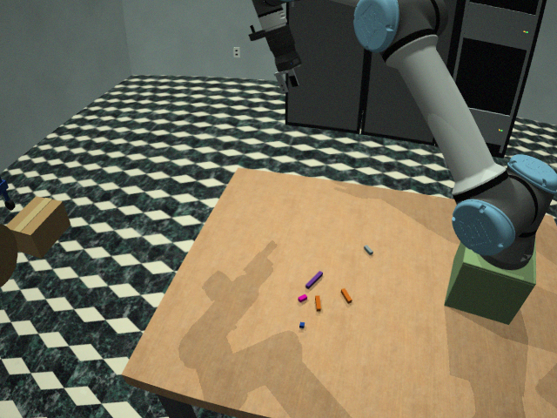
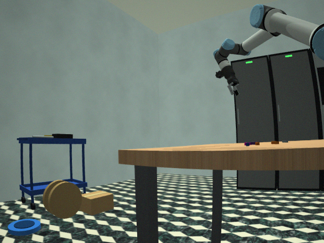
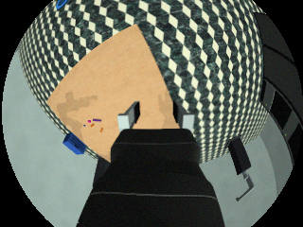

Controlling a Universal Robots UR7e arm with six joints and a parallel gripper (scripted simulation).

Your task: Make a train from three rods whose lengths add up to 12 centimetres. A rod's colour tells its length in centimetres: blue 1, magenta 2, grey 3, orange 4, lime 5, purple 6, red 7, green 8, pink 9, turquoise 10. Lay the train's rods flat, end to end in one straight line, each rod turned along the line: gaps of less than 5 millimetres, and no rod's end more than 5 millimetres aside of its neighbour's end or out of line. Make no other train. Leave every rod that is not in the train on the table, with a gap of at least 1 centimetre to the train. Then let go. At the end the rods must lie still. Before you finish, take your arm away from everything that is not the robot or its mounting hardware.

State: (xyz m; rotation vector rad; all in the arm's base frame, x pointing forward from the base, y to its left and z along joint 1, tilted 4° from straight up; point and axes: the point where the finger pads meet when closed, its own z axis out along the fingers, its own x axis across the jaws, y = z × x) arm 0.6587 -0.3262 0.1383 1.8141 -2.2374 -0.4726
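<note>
With the gripper (image 1: 287, 79) wide and empty high above the bench (image 1: 251, 216), closely clustered rods (image 1: 318, 302) near the centre risk being knocked during picking.

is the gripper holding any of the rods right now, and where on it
Nothing is held. The gripper is open and high above the table; all the rods lie on it.

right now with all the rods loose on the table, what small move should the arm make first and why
Probably bring the open gripper, now high above the wooden table and holding nothing, down over the long purple rod. No rods touch yet. Purple, one short orange rod and the small magenta rod add up to twelve and lie close together.
</note>
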